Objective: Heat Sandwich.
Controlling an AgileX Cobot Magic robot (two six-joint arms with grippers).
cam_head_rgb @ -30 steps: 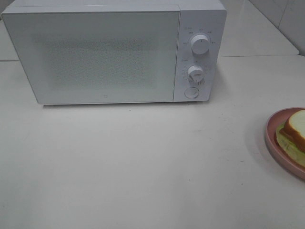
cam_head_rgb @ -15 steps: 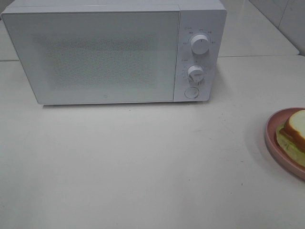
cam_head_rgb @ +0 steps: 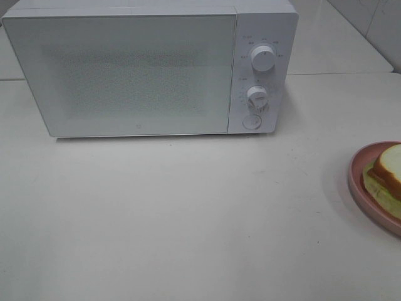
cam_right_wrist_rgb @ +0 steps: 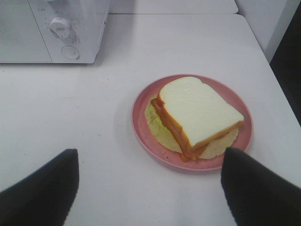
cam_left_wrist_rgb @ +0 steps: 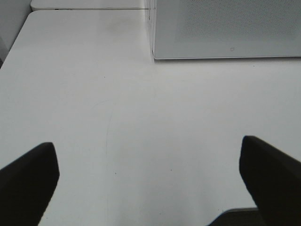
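The sandwich, white bread with brown crust over a pale yellow-green layer, lies on a round pink plate. In the high view the sandwich and plate show only partly at the right table edge. A white microwave with its door shut stands at the back. My right gripper is open, hovering short of the plate with nothing between its fingers. Over bare table in front of the microwave's left corner, my left gripper is open and empty. Neither gripper shows in the high view.
The microwave's control panel has two knobs and a round button on its right side. The table is white; a second table stands behind. The table's right edge runs close past the plate.
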